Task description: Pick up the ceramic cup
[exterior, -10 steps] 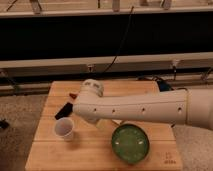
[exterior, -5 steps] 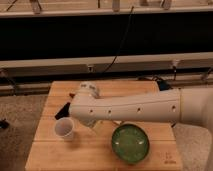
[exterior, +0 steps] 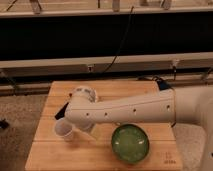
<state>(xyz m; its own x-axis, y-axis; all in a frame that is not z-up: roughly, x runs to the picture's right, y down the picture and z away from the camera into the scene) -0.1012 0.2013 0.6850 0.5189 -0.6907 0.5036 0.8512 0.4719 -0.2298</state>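
Note:
The ceramic cup (exterior: pixel 63 130), small and white with a round rim, stands upright near the front left of the wooden table (exterior: pixel 100 159). My white arm reaches in from the right across the table. Its end hangs low, just right of the cup. The gripper (exterior: pixel 76 129) sits under that end, mostly hidden by the white wrist, close beside the cup. It is open, and the cup rests on the table by itself.
A wide green bowl (exterior: pixel 130 143) sits at the front, right of the cup and under the forearm. A dark flat thing (exterior: pixel 61 111) lies left of the wrist. A black cable (exterior: pixel 159 82) runs off the table's back right corner. A dark wall rises behind.
The arm's end has come forward, down and a little left, closing in on the cup. The cup and the bowl have stayed where they were.

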